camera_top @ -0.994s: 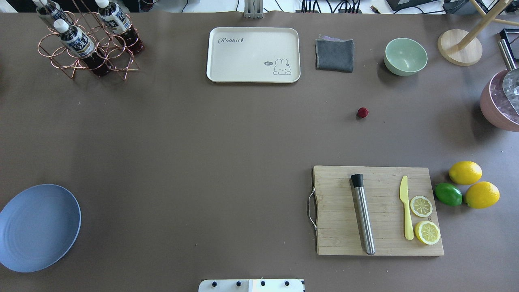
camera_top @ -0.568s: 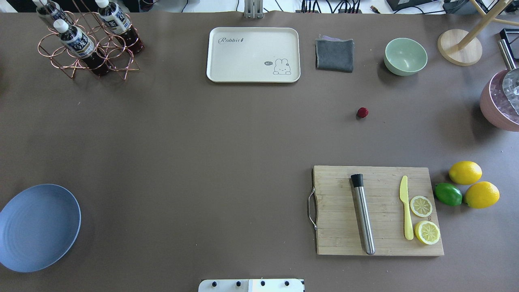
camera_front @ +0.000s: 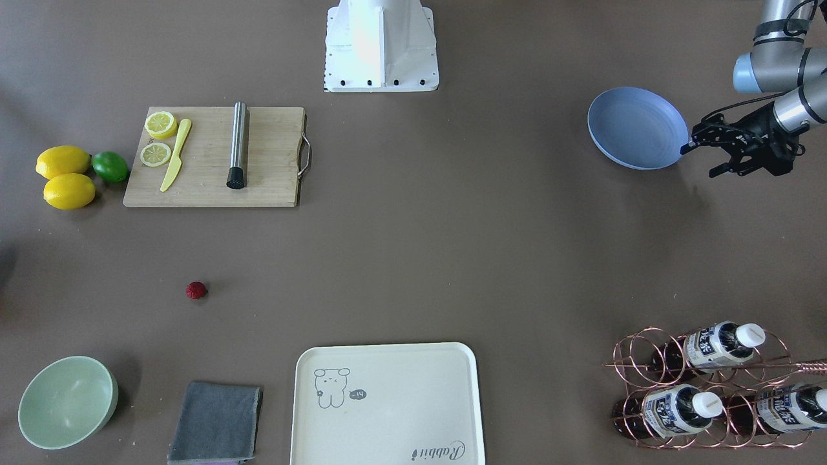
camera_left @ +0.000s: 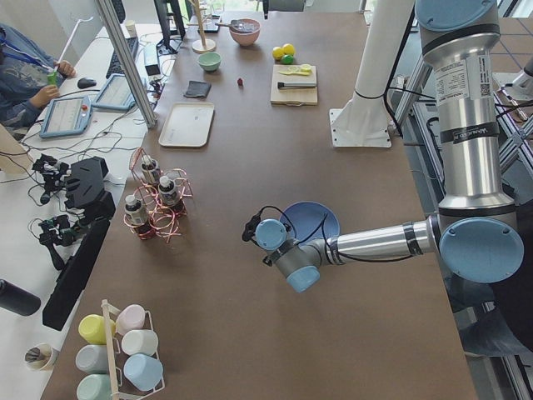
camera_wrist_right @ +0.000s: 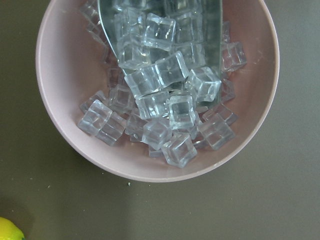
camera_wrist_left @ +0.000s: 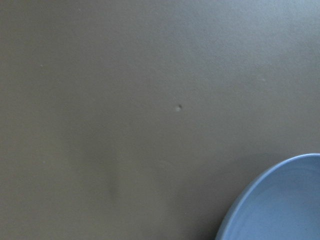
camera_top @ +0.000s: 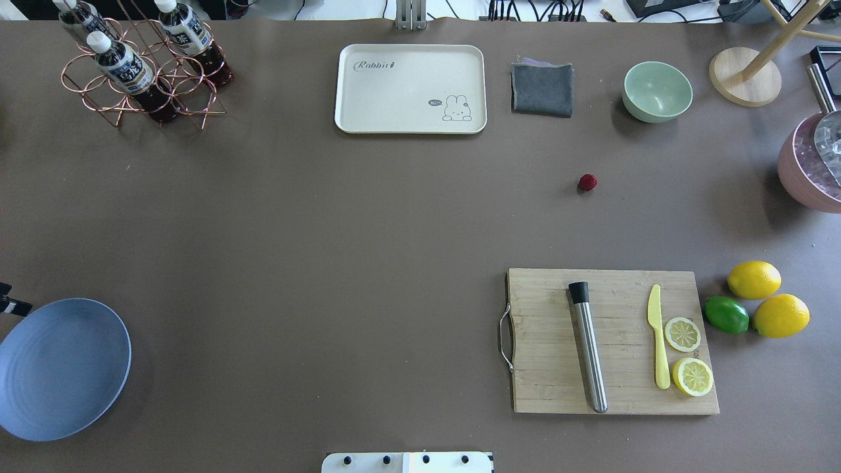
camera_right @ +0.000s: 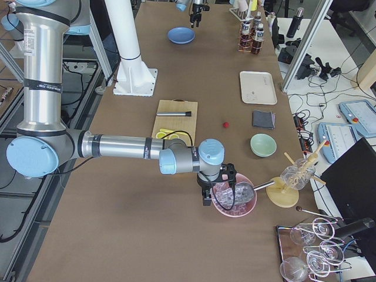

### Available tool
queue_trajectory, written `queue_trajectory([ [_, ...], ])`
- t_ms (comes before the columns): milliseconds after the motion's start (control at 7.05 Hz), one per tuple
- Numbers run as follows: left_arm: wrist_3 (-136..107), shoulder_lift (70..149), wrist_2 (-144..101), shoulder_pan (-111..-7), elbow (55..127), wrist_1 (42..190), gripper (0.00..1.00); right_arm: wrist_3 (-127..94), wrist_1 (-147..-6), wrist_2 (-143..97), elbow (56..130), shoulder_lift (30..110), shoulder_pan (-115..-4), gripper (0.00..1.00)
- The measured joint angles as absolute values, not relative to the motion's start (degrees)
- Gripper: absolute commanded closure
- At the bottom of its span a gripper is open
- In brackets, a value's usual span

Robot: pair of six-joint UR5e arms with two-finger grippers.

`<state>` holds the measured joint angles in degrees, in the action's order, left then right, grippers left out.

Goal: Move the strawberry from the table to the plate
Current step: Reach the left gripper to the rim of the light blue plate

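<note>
The strawberry (camera_top: 587, 182) (camera_front: 196, 290) is a tiny dark-red berry lying alone on the brown table (camera_top: 328, 230), right of centre and far from both arms. The light-blue plate (camera_top: 62, 368) (camera_front: 636, 128) (camera_wrist_left: 280, 205) sits empty at the table's near left corner. My left gripper (camera_front: 701, 159) (camera_top: 6, 305) hovers just beside the plate's outer rim, open with nothing between its fingers. My right gripper (camera_right: 217, 197) hangs over the pink bowl of ice cubes (camera_wrist_right: 155, 85) at the right end. It is open.
A wooden cutting board (camera_top: 545, 387) near right holds a steel muddler, a yellow knife and lemon slices. Two lemons and a lime (camera_top: 726, 314) lie beside it. A cream tray (camera_top: 410, 89), grey cloth (camera_top: 542, 89), green bowl (camera_top: 657, 92) and bottle rack (camera_top: 141, 72) line the far edge.
The tip of my left gripper has come into the overhead view at the left edge, just above the plate. The strawberry and everything else stay put.
</note>
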<state>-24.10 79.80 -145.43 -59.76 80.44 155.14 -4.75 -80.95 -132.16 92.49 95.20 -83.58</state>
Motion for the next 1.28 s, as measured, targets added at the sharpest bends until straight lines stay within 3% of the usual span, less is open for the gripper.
queue_trajectory([
  [568,-24.77,79.83,-144.20,-55.72,79.50,159.10,0.43,-4.75,-80.95,-132.19,92.43,95.19,-83.58,0.00],
  [710,-24.73,79.83,-143.94,-54.75,79.50,159.58,0.61,-4.75,-80.95,-132.19,92.40,95.19,-83.58,0.00],
  [852,-24.71,79.91,-143.79,-54.23,79.51,159.77,0.94,-4.75,-80.95,-132.19,92.39,95.19,-83.59,0.00],
  [994,-24.72,80.07,-143.77,-54.04,79.60,159.83,1.00,-4.75,-80.95,-132.19,92.39,95.19,-83.59,0.00],
  [1277,-24.97,80.51,-144.15,-53.98,80.08,160.33,1.00,-4.75,-80.95,-132.19,92.50,95.19,-83.58,0.00],
])
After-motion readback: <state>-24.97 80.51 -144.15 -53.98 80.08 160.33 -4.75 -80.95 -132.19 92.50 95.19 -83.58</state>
